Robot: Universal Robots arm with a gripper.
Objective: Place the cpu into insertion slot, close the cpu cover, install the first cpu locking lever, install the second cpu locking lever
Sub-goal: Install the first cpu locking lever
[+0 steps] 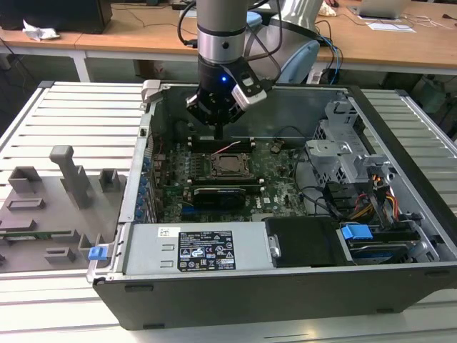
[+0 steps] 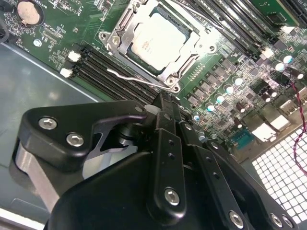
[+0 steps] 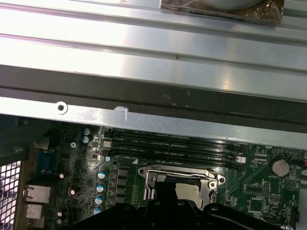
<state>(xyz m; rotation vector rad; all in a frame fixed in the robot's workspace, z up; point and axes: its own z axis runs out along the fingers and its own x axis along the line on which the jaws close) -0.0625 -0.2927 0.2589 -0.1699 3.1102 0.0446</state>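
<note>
Claw (image 2: 164, 101) looks pinched shut with nothing in it, tip hanging near a corner of the cpu cover (image 2: 116, 39). That dull silver frame lies flat around the cpu (image 2: 157, 40), whose pale metal top shows through the window, seated in the insertion slot (image 1: 230, 166). One thin wire lever (image 2: 128, 78) runs between the cover and the black memory slots (image 2: 103, 67). In the first wrist view the claw's black body hides part of the chip.
</note>
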